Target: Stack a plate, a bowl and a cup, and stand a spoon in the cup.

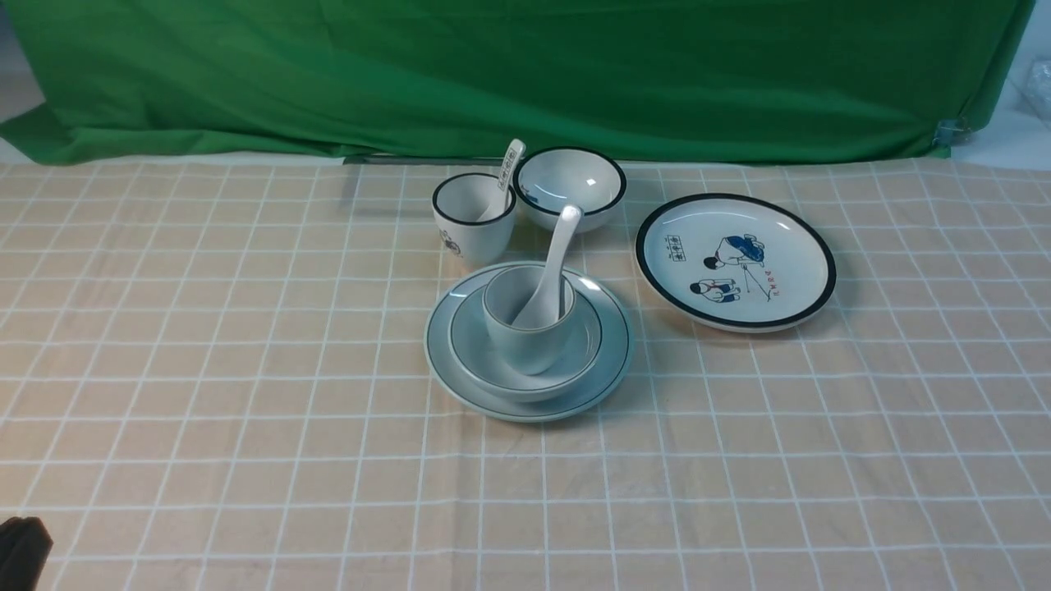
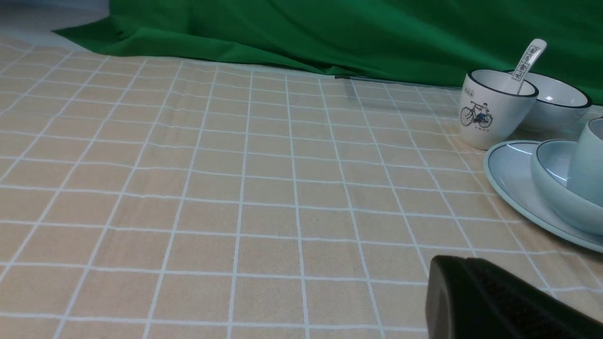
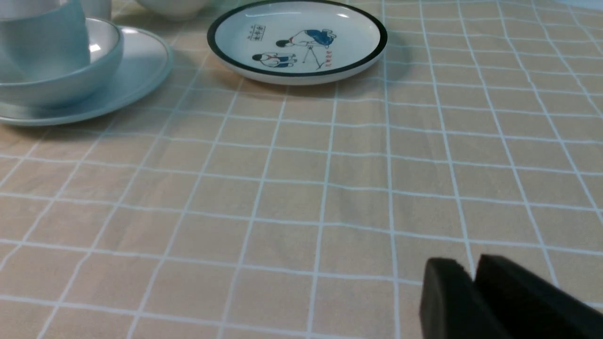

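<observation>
In your front view the plain plate is carrying the shallow bowl, the tapered cup and the white spoon — stacked, spoon leaning on the rim. Your left wrist view is showing the left gripper pinched together, empty. Right wrist view — the right gripper is holding nothing, its jaws barely parted.
</observation>
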You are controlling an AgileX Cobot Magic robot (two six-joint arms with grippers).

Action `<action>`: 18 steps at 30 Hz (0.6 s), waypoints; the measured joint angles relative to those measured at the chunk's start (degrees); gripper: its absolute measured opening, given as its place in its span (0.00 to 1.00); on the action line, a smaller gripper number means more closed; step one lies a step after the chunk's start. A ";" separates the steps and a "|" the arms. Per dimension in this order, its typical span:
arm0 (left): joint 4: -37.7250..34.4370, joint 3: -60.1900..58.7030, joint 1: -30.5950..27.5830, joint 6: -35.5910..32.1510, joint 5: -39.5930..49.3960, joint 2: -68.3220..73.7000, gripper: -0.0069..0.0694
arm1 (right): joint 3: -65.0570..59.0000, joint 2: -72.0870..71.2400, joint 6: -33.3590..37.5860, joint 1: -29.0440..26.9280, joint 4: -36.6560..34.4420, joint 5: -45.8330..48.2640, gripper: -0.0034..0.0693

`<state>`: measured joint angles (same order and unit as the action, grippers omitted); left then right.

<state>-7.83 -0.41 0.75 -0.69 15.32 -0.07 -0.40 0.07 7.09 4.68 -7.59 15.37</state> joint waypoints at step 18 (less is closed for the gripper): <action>-0.71 0.00 0.00 -0.97 -0.84 0.00 0.10 | 0.00 0.00 0.00 0.00 0.00 0.00 0.29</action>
<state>-8.54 -0.41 0.75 -1.66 14.48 -0.07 -0.40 0.07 7.09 4.68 -7.59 15.37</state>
